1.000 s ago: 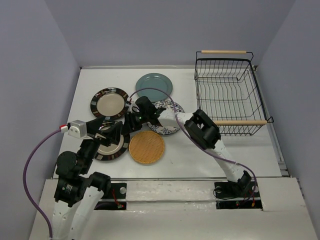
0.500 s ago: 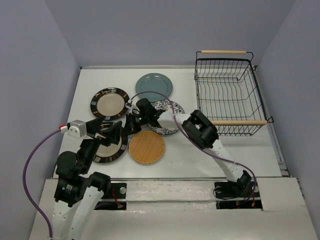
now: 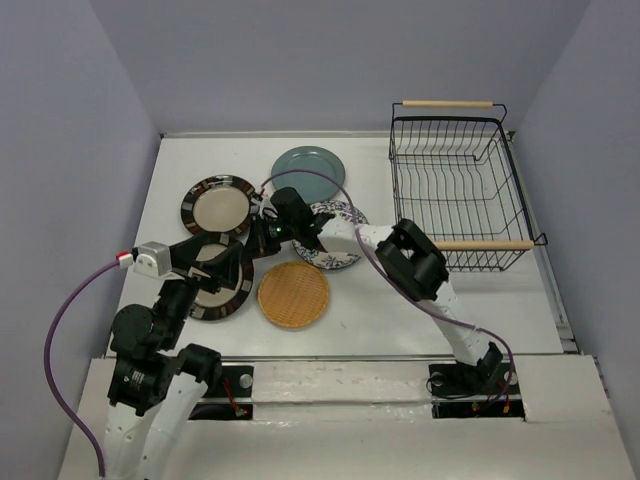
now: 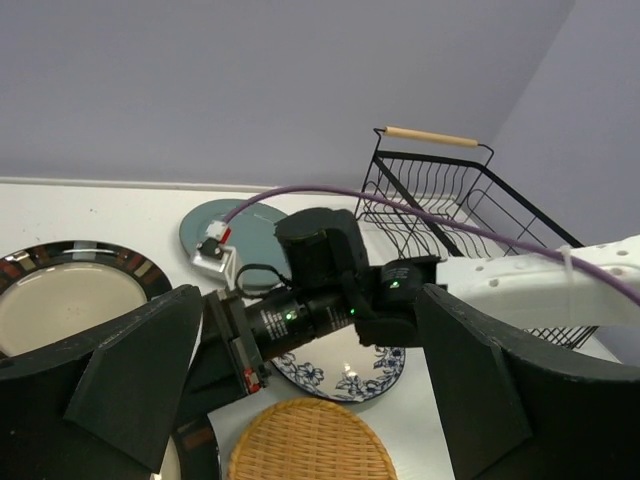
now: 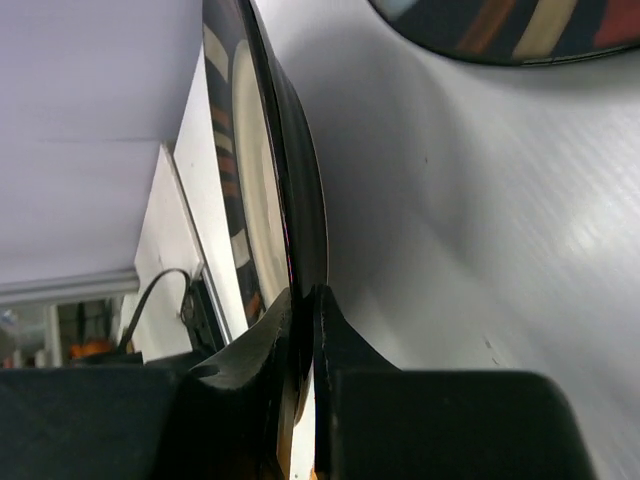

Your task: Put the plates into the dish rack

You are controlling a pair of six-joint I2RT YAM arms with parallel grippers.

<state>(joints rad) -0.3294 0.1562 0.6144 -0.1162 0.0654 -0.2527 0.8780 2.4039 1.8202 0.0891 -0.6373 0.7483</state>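
Note:
The near striped plate point(image 3: 208, 292) lies at the front left, and my right gripper point(image 3: 256, 243) is shut on its right rim. The right wrist view shows that plate point(image 5: 285, 180) edge-on, pinched between the fingertips point(image 5: 305, 310). My left gripper point(image 3: 230, 268) hovers open high above it, its fingers point(image 4: 135, 385) both left of the right gripper point(image 4: 300, 315). The second striped plate point(image 3: 218, 204), the teal plate point(image 3: 308, 170), the floral plate point(image 3: 338, 240) and the woven plate point(image 3: 293, 294) lie flat. The black wire dish rack point(image 3: 455, 190) stands at the back right with no plates in it.
My right arm point(image 3: 400, 255) reaches leftwards over the floral plate, trailing a purple cable point(image 3: 310, 180). Walls close in the table at the back and sides. In the left wrist view the rack point(image 4: 450, 200) stands beyond the right arm.
My right gripper has closed onto the near striped plate's rim and drawn slightly towards the back. The left arm has barely moved and its gripper stays open.

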